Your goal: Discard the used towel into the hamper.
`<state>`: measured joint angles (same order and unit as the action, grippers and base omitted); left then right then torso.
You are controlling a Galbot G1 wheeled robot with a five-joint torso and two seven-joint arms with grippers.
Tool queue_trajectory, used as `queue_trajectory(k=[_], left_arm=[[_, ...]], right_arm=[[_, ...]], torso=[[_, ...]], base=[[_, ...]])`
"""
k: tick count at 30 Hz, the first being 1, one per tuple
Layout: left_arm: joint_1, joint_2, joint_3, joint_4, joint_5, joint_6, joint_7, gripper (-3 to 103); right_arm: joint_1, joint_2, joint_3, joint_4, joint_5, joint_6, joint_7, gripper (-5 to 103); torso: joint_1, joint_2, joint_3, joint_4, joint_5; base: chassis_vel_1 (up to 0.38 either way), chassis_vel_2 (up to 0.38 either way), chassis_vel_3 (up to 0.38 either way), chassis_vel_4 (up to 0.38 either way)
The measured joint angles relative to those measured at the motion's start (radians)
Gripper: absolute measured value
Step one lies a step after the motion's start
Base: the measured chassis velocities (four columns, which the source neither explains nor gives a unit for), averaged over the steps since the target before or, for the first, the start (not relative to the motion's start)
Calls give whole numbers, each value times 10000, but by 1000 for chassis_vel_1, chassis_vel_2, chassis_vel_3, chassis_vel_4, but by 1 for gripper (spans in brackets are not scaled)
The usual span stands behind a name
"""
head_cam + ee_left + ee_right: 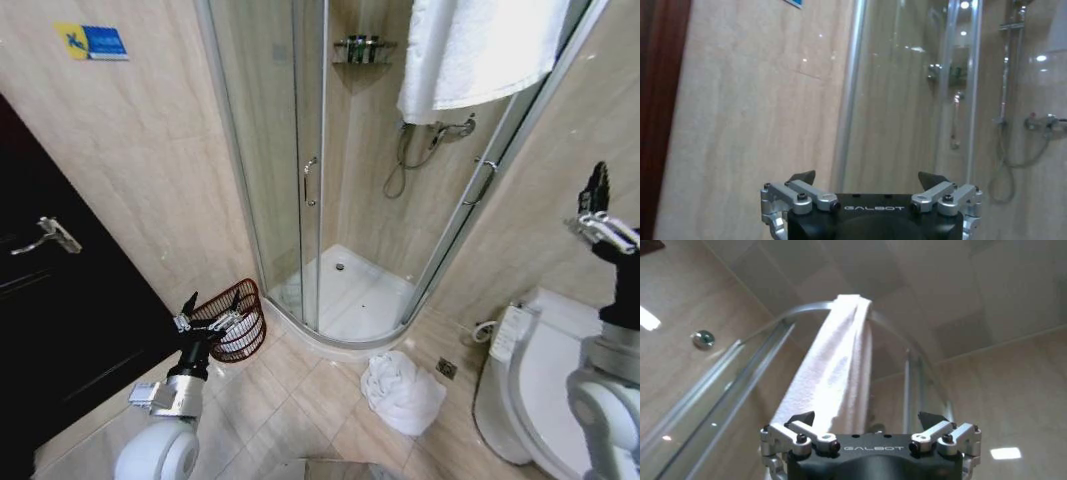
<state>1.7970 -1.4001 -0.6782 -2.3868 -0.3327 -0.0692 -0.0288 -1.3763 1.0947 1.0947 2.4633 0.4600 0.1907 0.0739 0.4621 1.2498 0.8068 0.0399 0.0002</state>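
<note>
Head view: we see the hamper [238, 321] on the tiled floor [300, 400] beside the shower enclosure [330, 180], our left hand [205, 325] just in front of it, fingers wide and empty. A white towel [470, 50] hangs over the enclosure's rail; another crumpled towel [403, 392] lies on the floor. Right hand [598, 215] is raised, fingers spread, empty.

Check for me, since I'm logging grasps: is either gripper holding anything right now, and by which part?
Nothing is held. The left gripper is open in front of the hamper; the right gripper is open, raised. One towel lies on the floor.
</note>
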Motion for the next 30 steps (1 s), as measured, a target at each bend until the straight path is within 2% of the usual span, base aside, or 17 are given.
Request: queue_trajectory(k=[3, 8, 12, 13, 15, 16, 17, 19, 21, 24, 30], left_arm=[[0, 0, 0, 0, 0, 0, -1, 100], [0, 0, -1, -1, -1, 0, -1, 100], [1, 0, 0, 0, 0, -1, -1, 100], [1, 0, 0, 0, 0, -1, -1, 100], [1, -1, -1, -1, 0, -1, -2, 100], [1, -1, -1, -1, 0, -1, -3, 100], [1, -1, -1, -1, 0, -1, -3, 100], [1, 0, 0, -1, 0, -1, -1, 100], [0, 0, 0, -1, -1, -1, -2, 100], [1, 0, 0, -1, 0, -1, -1, 100], [0, 0, 1, -1, 0, -1, 0, 100]], right_arm=[[679, -524, -56, -313, 591, -147, -183, 100], [1388, -1078, -62, -638, 870, -382, -217, 100], [2402, -1940, -6, -1089, 1291, -793, -232, 100], [2402, -1940, -6, -1089, 1291, -793, -232, 100], [2789, -2403, 43, -1319, 1650, -1067, -259, 100], [3131, -2786, 36, -1580, 1876, -1270, -285, 100], [3131, -2786, 36, -1580, 1876, -1270, -285, 100], [3953, -3418, -241, -2337, 1967, -1430, -307, 100], [4356, -3629, -400, -2617, 1980, -1468, -309, 100], [6074, -4395, -1035, -3748, 2097, -1536, -359, 100], [7539, -4786, -1456, -4495, 2442, -1989, -587, 100]], torso=[[0, 0, 0, 2, -2], [0, 0, 1, 4, -3], [0, -1, 1, 5, -2], [0, -1, 1, 5, -2], [0, 0, 1, 5, 3], [0, 0, 1, 5, -7], [0, 0, 1, 5, -7], [-1, 0, 1, -5, 4], [-1, -1, 1, -4, 5], [0, -1, 1, 4, -6], [-1, -1, 0, 1, -3]], base=[[90, 93, 68, 103], [100, 110, 98, 106], [102, 110, 102, 102], [102, 109, 100, 84], [85, 89, 97, 68], [26, 30, 65, 53], [26, 30, 65, 53], [0, 0, 0, 0], [0, 0, 0, 0], [0, 0, 0, 0], [0, 0, 0, 0]])
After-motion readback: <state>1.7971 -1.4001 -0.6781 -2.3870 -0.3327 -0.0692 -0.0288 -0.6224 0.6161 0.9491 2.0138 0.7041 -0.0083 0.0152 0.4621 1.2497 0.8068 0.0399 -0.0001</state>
